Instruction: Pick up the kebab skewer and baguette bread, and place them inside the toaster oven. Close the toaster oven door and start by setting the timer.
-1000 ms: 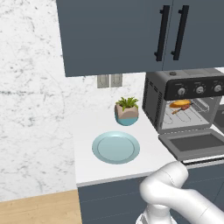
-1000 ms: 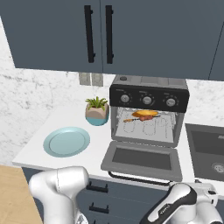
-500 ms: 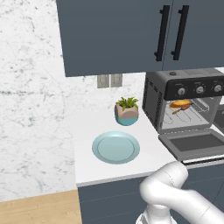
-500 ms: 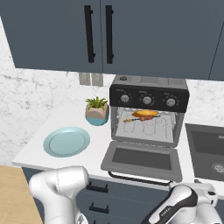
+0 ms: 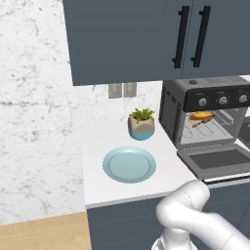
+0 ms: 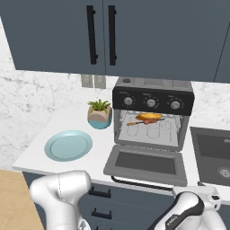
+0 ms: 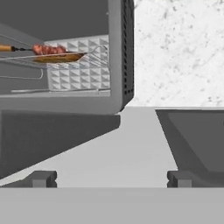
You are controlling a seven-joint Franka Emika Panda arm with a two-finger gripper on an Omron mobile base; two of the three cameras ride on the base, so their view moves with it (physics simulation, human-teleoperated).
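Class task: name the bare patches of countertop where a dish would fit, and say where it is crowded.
Free: the counter between the blue plate and the open toaster oven door; also the strip left of the potted plant, behind the plate. Crowded: the toaster oven rack, holding the kebab skewer and baguette bread.

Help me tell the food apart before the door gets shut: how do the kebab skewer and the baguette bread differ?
The kebab skewer is a thin dark stick with reddish-brown chunks; the baguette bread is a stubby golden-orange loaf. In the hand view the skewer sticks out past the bread's end. Both lie on the wire rack inside the open toaster oven.
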